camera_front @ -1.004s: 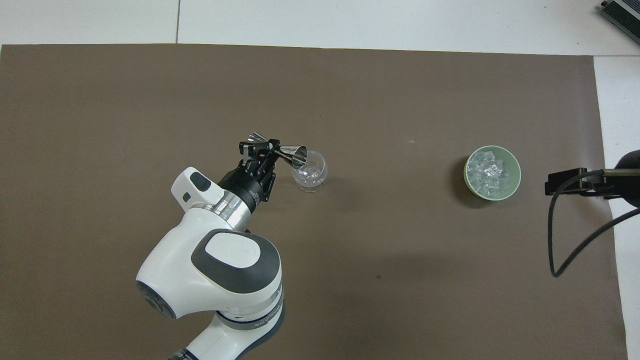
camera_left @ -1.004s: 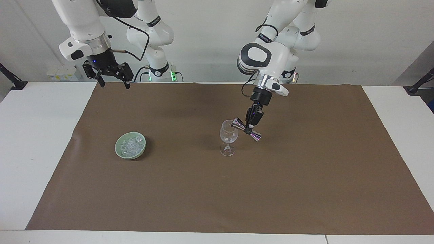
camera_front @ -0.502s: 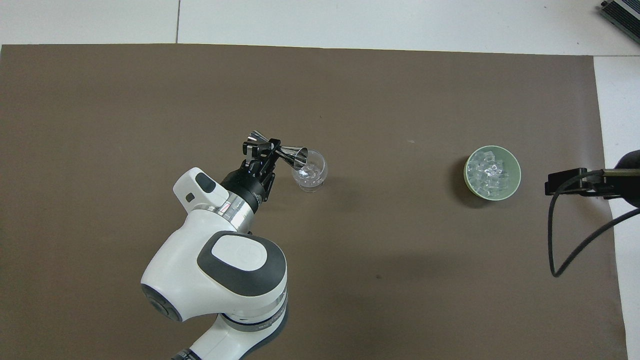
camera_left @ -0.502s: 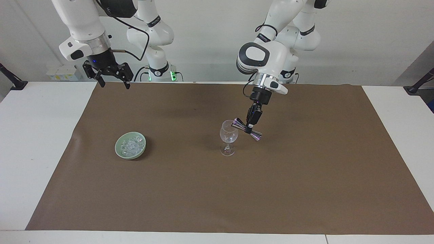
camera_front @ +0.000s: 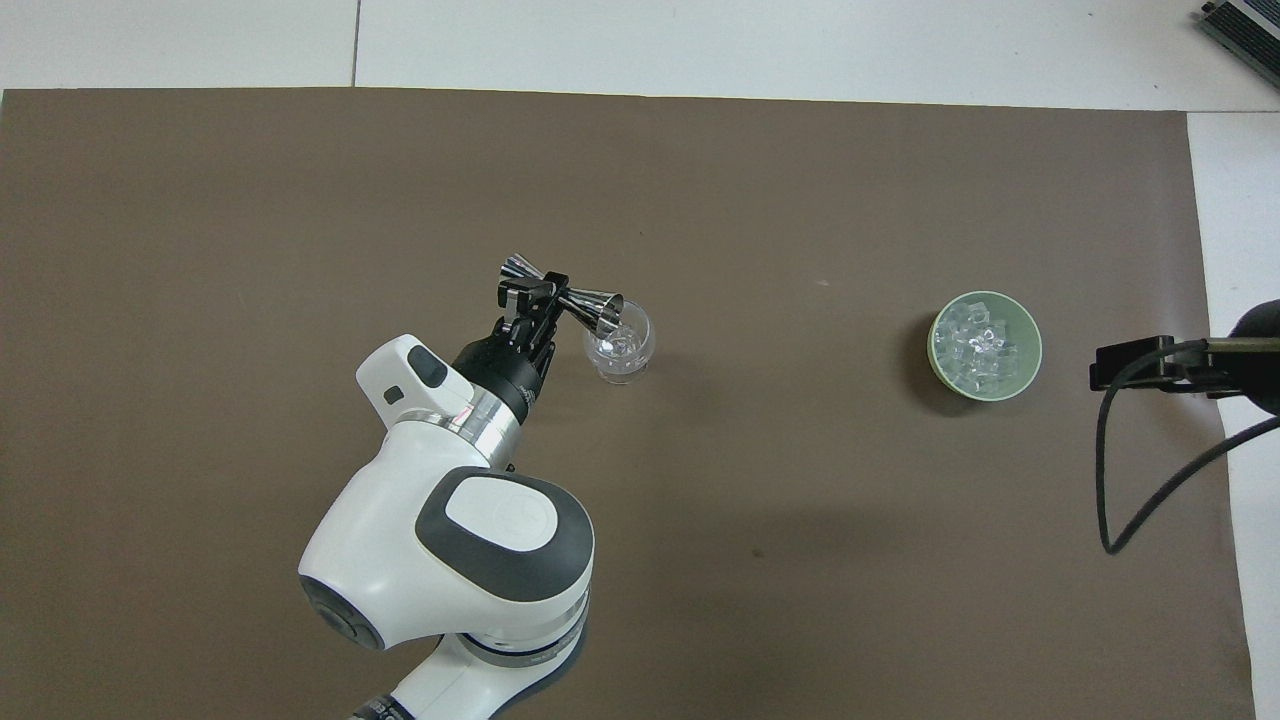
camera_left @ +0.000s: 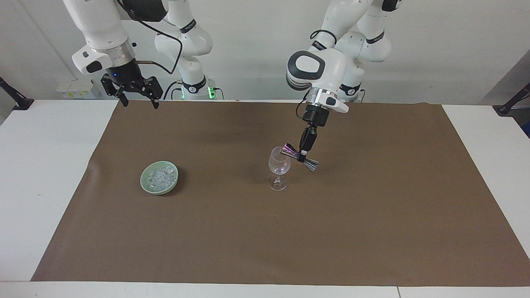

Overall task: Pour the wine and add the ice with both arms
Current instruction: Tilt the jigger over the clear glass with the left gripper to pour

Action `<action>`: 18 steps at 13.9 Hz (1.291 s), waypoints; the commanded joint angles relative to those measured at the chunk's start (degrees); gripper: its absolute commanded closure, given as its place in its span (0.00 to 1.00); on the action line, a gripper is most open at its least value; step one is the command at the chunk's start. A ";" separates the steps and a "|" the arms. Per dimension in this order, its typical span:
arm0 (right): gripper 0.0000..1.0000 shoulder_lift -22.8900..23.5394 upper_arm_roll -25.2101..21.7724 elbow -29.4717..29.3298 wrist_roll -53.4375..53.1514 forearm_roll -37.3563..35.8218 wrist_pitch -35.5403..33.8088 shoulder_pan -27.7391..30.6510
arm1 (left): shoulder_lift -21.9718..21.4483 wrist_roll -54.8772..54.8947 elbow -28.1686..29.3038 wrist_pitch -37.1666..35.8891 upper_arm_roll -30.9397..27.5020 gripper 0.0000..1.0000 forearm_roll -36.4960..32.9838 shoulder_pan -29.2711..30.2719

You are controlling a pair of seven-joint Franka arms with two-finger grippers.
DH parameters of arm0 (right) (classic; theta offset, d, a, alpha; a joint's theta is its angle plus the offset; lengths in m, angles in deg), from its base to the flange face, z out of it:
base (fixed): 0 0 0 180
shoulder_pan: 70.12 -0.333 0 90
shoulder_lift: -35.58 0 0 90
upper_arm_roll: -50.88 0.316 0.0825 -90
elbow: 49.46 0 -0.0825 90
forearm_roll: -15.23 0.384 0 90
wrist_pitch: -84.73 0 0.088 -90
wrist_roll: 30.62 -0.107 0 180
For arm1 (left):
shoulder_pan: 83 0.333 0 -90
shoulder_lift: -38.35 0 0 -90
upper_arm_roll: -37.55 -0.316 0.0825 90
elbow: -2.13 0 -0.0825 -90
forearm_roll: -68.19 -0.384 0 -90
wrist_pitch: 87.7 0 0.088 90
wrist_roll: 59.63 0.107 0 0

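Steel jigger (camera_left: 299, 157): clenched in left gripper (camera_left: 305, 152), tipped over glass (camera_left: 279, 167) rim, pouring.
Right gripper (camera_left: 138, 98): released, waiting.
Next: ice (camera_left: 160, 176), bowl (camera_left: 149, 187) at glass's three o'clock overhead.

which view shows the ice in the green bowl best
The overhead view: it looks straight into the green bowl, so the ice shows as separate clear cubes. The facing view sees the ice slantwise, as a whitish heap partly hidden by the rim.

You see two arms (camera_left: 319, 66) (camera_left: 103, 37), one wine glass (camera_left: 279, 165), one jigger (camera_left: 299, 157), one bowl (camera_left: 159, 177) of many ice cubes (camera_left: 160, 177), one brown mat (camera_left: 290, 240).
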 commanded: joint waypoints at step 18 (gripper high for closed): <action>0.00 -0.57 0.11 0.88 1.33 0.27 0.64 0.24 | -0.33 13.69 -1.44 2.00 -1.19 1.00 -1.13 -2.16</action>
